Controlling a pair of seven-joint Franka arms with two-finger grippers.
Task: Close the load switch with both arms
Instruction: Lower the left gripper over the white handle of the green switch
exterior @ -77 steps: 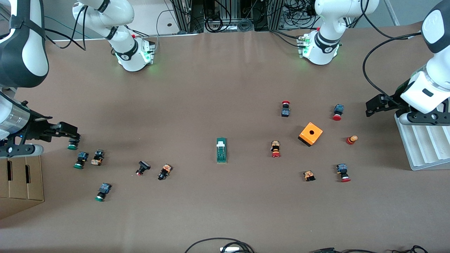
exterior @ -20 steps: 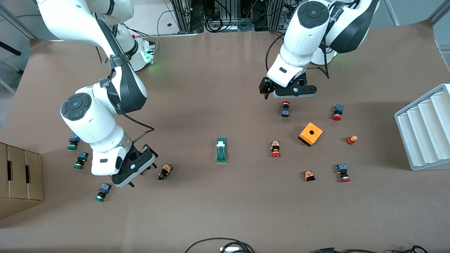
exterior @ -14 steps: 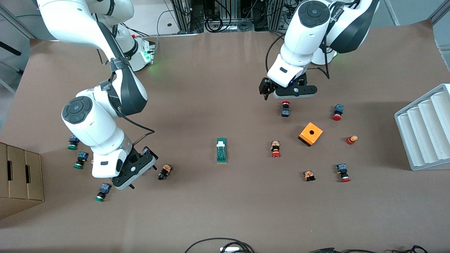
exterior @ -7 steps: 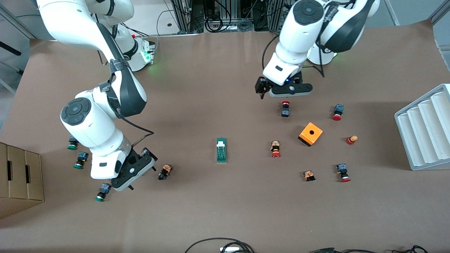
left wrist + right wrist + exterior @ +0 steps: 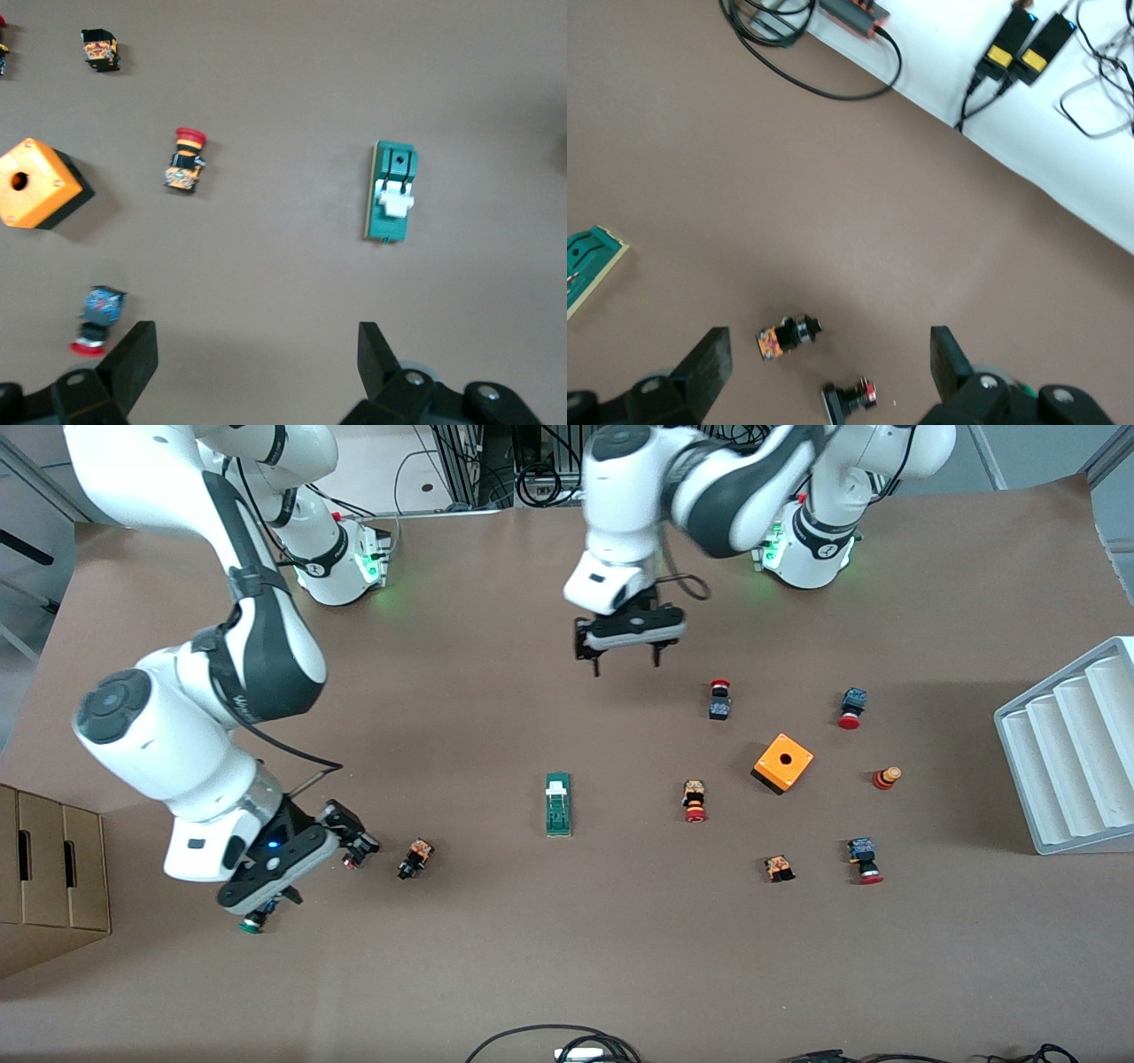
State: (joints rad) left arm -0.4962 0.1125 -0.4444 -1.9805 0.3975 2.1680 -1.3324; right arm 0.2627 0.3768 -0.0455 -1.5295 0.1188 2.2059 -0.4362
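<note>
The small narrow green rectangular load switch (image 5: 558, 804) with a white sliding piece at one end lies flat on the brown table (image 5: 532, 957), roughly midway between the two arms' ends, its long axis running toward and away from the front camera, white piece at the end farther from it. The left gripper (image 5: 627, 662) hangs with its two black fingers spread and empty over bare table farther from the front camera than the switch, nearly in line with the switch's long axis; in its wrist view the switch (image 5: 391, 192) sits just ahead of the spread fingers. The right gripper (image 5: 306, 868), also spread and empty, hovers over scattered small push-buttons toward the right arm's end, square to the switch's long side. Judging by this, neither arm is clearly closer.
</note>
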